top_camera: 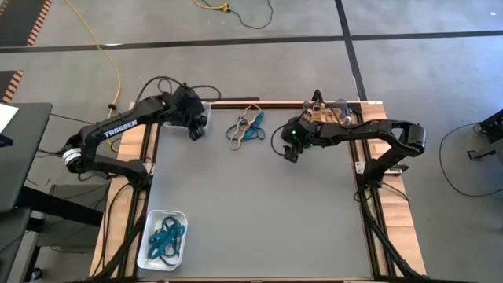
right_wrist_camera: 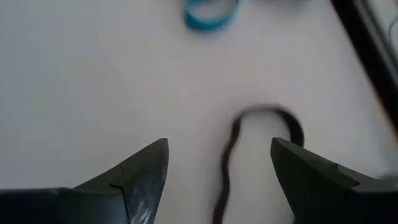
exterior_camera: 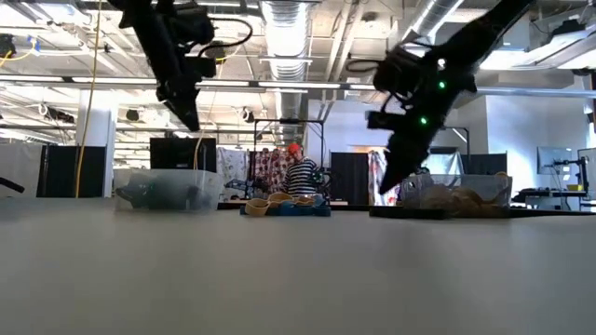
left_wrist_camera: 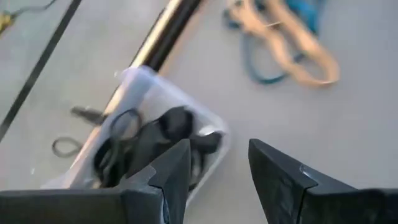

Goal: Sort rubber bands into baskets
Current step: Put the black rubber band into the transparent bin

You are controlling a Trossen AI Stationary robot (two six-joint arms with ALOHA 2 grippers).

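A loose pile of tan and teal rubber bands lies on the table near the far edge, between my two arms. My left gripper hangs open above the near side of the clear basket, which holds black bands. My right gripper stands open over a single black band that lies flat on the table; a teal band lies farther off. A white basket with teal bands sits near the front left. At the far right another clear basket holds tan bands.
A dark rail runs along the table's far edge behind the clear basket. A yellow cable lies on the floor beyond the table. The grey table top stretches bare between the arms and the front edge.
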